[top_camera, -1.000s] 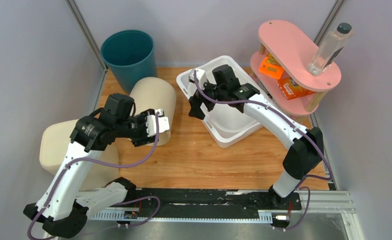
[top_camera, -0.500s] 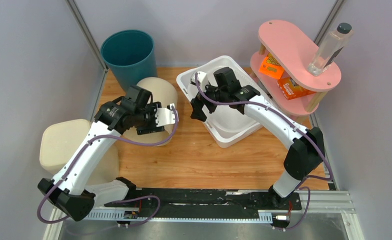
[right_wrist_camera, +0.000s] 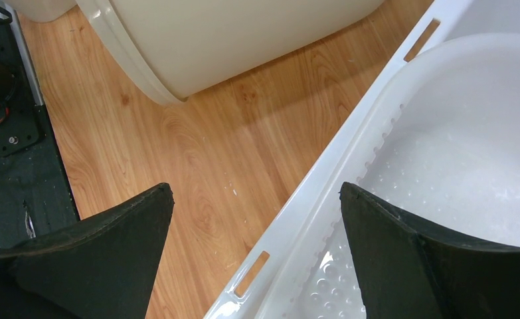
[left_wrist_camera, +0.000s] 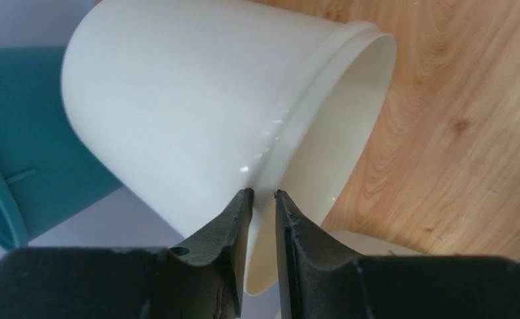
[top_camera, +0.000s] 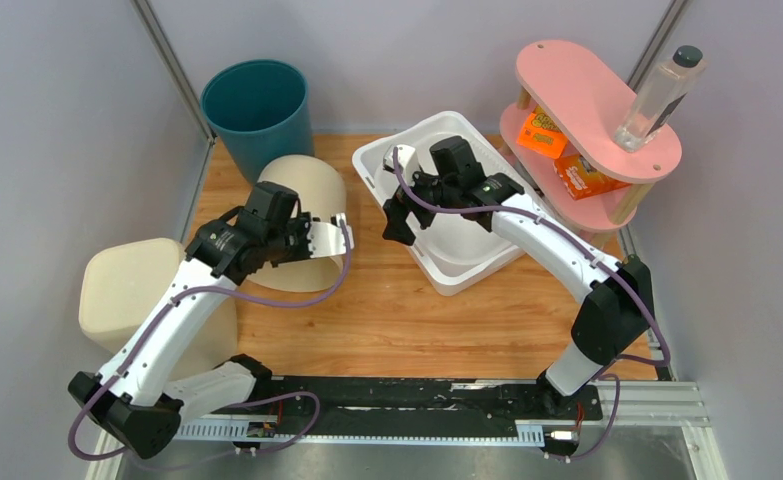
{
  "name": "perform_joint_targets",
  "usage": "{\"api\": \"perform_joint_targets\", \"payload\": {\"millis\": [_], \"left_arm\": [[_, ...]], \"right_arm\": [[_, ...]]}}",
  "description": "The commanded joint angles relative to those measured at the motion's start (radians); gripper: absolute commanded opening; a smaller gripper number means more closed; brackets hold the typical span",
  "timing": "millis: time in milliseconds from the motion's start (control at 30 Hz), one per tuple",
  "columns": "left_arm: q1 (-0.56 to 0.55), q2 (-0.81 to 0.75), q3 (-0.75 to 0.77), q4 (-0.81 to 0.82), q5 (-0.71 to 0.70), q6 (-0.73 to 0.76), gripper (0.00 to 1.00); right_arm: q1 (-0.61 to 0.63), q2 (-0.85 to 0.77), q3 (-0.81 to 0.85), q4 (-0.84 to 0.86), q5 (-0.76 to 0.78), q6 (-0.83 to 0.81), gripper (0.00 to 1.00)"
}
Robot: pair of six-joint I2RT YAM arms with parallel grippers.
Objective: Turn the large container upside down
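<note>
**Wooden table, grey-walled cell: contents by size**

Wooden table point(top_camera: 397, 310), item one, carries all else. Positions are given from the white tub point(top_camera: 457, 283).

- Pink two-tier shelf point(top_camera: 587, 90): right of the tub.
- Large cream container point(top_camera: 302, 190): left of the tub, tipped onto its side, base toward the far wall, rim low over the wood.
- Teal bin point(top_camera: 257, 105): far-left of the tub, upright.
- Second cream container point(top_camera: 127, 285): well left of the tub.
- Left gripper point(top_camera: 332, 237): left of the tub, clenched on the large cream container's rim, one finger inside and one outside.
- Right gripper point(right_wrist_camera: 256, 189): spread wide, straddling the tub's left wall and grasping nothing.
- Clear bottle point(top_camera: 657, 95): right of the tub, on the shelf's upper tier.
- Orange packets point(top_camera: 547, 135): lower tier.
</note>
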Motion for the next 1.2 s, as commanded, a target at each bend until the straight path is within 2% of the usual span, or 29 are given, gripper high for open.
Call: {"api": "perform_joint_targets", "payload": {"millis": [0,100,200,400,500,700,767,833,900,933,1067,1167], "left_arm": [[0.001,-0.024,-0.044,-0.163,0.063,-0.049,0.28],[0.001,-0.057,-0.069,-0.197,0.103,-0.078,0.26],[0.001,-0.066,-0.107,-0.254,0.201,-0.117,0.26],[0.001,-0.056,-0.154,-0.251,0.302,-0.215,0.25],[0.001,-0.063,-0.178,-0.248,0.299,-0.233,0.23],[0.001,-0.134,-0.210,-0.285,0.189,-0.262,0.23],[0.002,-0.168,-0.174,-0.289,0.184,-0.282,0.32],[0.002,-0.197,-0.128,-0.288,0.208,-0.315,0.47],[0.001,-0.222,-0.078,-0.273,0.201,-0.402,0.58],[0.001,-0.229,-0.060,-0.270,0.195,-0.425,0.60],[0.002,-0.202,0.055,-0.215,0.082,-0.553,0.73],[0.018,-0.148,0.122,-0.133,-0.077,-0.630,0.83]], "right_arm": [[-0.005,-0.040,-0.010,0.040,-0.019,-0.006,1.00],[-0.005,-0.034,-0.013,0.043,-0.022,-0.005,1.00],[-0.006,-0.023,-0.006,0.043,-0.031,-0.003,1.00],[-0.005,-0.004,0.014,0.045,-0.041,0.003,1.00],[-0.005,-0.003,0.015,0.044,-0.043,0.005,1.00],[-0.005,-0.013,0.001,0.044,-0.035,-0.005,1.00],[-0.006,-0.014,0.002,0.045,-0.028,-0.006,1.00],[-0.008,-0.009,0.014,0.043,-0.026,-0.002,1.00],[-0.008,0.000,0.030,0.039,-0.030,0.002,1.00],[-0.008,0.006,0.039,0.038,-0.033,0.004,1.00],[-0.007,0.022,0.057,0.035,-0.055,0.016,1.00],[-0.006,0.025,0.054,0.036,-0.086,0.029,1.00]]}}
